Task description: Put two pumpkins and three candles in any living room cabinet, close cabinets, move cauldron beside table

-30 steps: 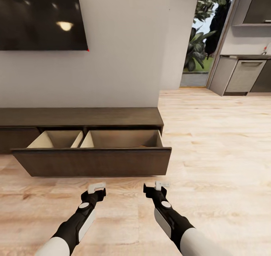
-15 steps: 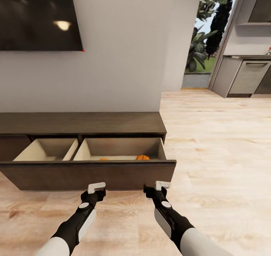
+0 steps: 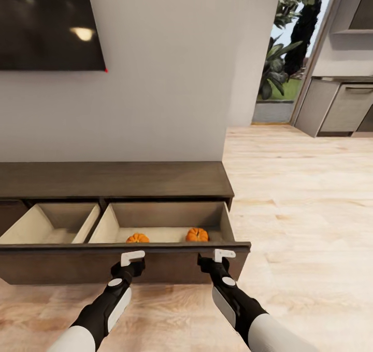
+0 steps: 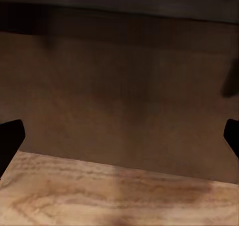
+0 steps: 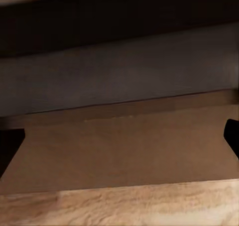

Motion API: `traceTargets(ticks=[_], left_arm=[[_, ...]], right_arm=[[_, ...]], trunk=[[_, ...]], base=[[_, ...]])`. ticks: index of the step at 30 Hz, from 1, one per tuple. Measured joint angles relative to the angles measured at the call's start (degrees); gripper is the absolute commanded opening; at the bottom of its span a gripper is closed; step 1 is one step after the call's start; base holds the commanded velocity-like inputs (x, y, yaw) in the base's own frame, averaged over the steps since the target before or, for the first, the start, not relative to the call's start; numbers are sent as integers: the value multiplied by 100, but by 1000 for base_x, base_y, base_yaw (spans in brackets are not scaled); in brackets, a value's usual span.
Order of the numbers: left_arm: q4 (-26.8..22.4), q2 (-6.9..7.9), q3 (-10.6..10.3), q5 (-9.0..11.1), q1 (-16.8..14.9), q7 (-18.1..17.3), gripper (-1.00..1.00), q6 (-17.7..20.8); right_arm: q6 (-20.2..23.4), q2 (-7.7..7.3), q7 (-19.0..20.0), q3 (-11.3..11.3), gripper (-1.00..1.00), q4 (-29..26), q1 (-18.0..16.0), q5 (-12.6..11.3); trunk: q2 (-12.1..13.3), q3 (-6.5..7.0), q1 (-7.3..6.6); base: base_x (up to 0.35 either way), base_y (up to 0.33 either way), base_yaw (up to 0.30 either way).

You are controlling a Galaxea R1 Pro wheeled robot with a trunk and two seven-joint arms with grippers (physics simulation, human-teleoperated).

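A home living room: wall TV (image 3: 49, 26), low cabinet (image 3: 114, 178), plank floor (image 3: 300, 196).

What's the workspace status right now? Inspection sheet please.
Surface: light plank floor, bare where seen.
Job's things: cabinet has its wide drawer pulled open; two pumpkins lie apart in the right-hand compartment; left compartment looks empty where visible.
Clutter: nothing seen.
Grippers: left gripper and right gripper both open, empty, at the drawer front.
Cables: nothing seen.
Surroundings: wall TV, doorway with plants, kitchen units.
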Motion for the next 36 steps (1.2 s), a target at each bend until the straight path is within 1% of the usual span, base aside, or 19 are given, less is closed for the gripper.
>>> traceTargets(ticks=[36], left_arm=[[1,9,32,6,0,-1,100,-19]], right_arm=[[20,8,0,-6,100,-3,-4,16]], trunk=[[0,1,0]], base=[[335,0,0]])
